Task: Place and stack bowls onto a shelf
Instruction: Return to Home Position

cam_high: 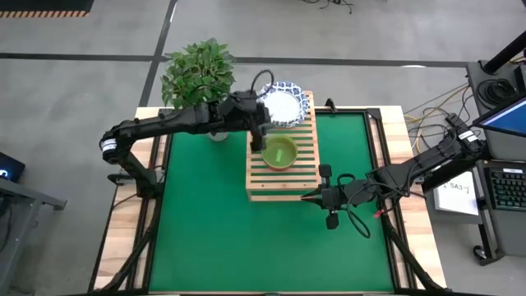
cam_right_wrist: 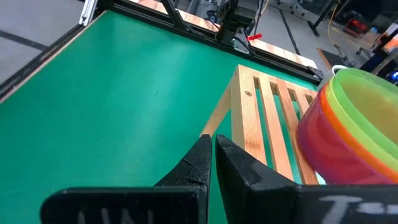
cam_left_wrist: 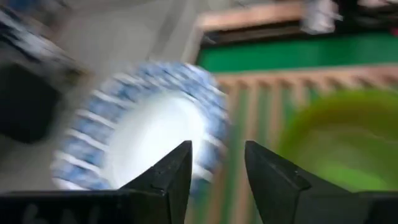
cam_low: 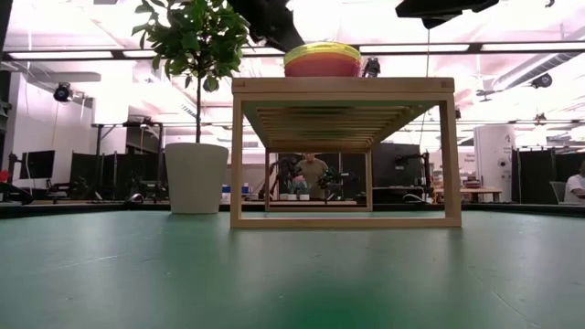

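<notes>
Black left hand point(cam_high: 260, 141) hung over the shelf point(cam_high: 281, 182), fingers point(cam_left_wrist: 168, 180) apart with nothing between them. We saw it above the spot where the two bowl groups met.

- White blue-rimmed bowls point(cam_high: 283, 107) sat at the shelf's far end, on the slats. A second patterned rim peeked out behind the top one, so they were stacked. We couldn't count them.
- Coloured bowl stack point(cam_high: 279, 154) was nested mid-shelf, just beside the white ones. It showed green from above, and the right wrist view showed yellow and red layers under the green. In the low view the stack stood upright on the shelf top and hid the white bowls.

Right hand point(cam_high: 307, 197) was by the shelf's near right corner with its fingers point(cam_right_wrist: 249, 171) pressed together and empty. In its wrist view they sat over the green mat point(cam_right_wrist: 124, 93), next to the shelf's edge. We couldn't tell whether it touched the wood. In the low view both arms entered well above the shelf top.

The shelf stood on the mat, towards the counter's point(cam_high: 123, 230) far side. A potted plant point(cam_high: 197, 74) in a white pot point(cam_low: 195, 178) sat off the shelf's far left corner, under the left arm.

Across the room a person point(cam_low: 311, 169) sat behind the shelf's legs, and another point(cam_low: 576, 187) was at the far right edge.
</notes>
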Controlling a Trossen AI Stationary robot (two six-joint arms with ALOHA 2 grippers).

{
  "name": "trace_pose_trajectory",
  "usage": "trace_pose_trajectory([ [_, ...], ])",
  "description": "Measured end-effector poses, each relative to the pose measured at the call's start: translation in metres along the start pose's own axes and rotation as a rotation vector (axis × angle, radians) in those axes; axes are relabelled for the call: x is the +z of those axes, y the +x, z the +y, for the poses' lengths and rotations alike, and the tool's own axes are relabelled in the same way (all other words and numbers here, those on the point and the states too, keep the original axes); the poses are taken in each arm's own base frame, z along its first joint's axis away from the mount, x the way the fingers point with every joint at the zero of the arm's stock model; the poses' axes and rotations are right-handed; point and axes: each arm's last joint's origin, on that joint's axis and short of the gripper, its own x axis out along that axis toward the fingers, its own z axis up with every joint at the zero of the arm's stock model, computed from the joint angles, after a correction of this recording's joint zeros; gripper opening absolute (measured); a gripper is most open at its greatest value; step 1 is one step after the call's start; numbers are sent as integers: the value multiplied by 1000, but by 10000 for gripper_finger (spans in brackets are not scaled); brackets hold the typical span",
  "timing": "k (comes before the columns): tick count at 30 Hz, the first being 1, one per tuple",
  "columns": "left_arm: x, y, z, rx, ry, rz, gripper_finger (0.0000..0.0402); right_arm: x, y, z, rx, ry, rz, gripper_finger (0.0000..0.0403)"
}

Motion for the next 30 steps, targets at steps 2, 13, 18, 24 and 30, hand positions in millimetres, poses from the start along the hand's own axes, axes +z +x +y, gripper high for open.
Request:
trace_pose_trajectory([
  [2, -4, -4, -9, -83, -42, 39, 122, 0, 0, 0, 0, -20, 1, 13],
  [13, -46, -67, -103, -337, 25, -31, 36, -17, -6, 1, 28, -89, -85, 13],
  [18, -86, -103, -123, -427, 46, -163, 15, -21, -23, -2, 77, -75, -203, 13],
  [24, -135, -133, -115, -463, -73, -323, 1, -34, -39, -7, 76, -20, -283, 13],
  [30, -176, -151, -101, -456, -151, -422, 0, -46, -50, -9, 67, 12, -340, 13],
])
